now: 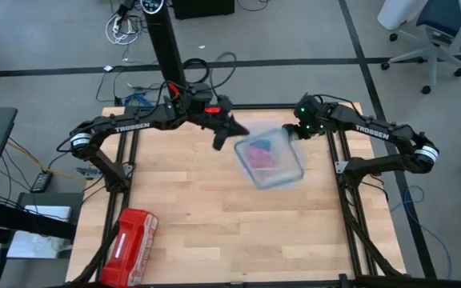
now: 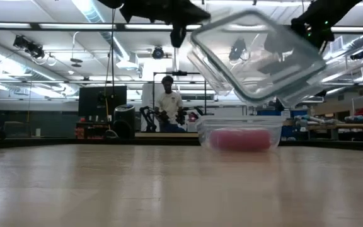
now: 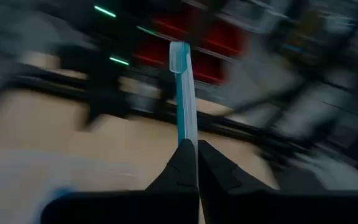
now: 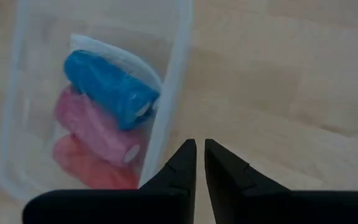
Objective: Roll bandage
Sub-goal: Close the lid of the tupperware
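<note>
Blue rolled bandage (image 4: 112,89), lying beside pink rolls (image 4: 95,134) inside clear container (image 4: 169,81).
</note>
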{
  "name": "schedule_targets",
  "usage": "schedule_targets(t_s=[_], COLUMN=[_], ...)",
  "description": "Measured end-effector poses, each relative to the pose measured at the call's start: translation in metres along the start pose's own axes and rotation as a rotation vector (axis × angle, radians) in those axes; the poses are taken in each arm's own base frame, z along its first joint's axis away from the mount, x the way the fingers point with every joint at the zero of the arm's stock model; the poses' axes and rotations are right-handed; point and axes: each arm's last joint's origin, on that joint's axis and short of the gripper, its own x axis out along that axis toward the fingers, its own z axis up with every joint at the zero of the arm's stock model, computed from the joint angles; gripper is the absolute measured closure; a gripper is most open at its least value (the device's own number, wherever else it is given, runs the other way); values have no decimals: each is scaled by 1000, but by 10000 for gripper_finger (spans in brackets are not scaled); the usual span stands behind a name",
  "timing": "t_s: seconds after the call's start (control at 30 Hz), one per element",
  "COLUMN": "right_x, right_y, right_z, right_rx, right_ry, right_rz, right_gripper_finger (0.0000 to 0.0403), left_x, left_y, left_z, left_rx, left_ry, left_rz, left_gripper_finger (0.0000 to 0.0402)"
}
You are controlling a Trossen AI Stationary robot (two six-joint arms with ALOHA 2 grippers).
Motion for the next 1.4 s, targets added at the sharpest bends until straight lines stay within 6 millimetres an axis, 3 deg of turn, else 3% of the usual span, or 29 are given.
schedule_targets(t_s=[0.13,0.27,0.57,0.87,1.13,1.4], right_x=[16,32,49,75,74,73], right_y=[-1,-1,9,29,58,78], right_z=[6,14,37,55,50,20], right_rx=[-30,-23,-63,-205,-360,-406], right_ry=[35,32,-34,76,128,270], right_rz=[-8,-6,61,165,247,259], right_gripper_finger=[376,378,379,383,390,401], left_x=[-1,-4,-18,-27,-41,-43], left_y=[7,12,4,-6,-16,-16], left_z=[2,3,19,22,27,22], left_rx=[3,-15,-177,-191,-158,-194], left_ry=[-55,-77,-125,-88,-80,-20], left_rz=[232,282,5,-87,-123,-136], left_gripper_finger=[401,401,401,401,401,401])
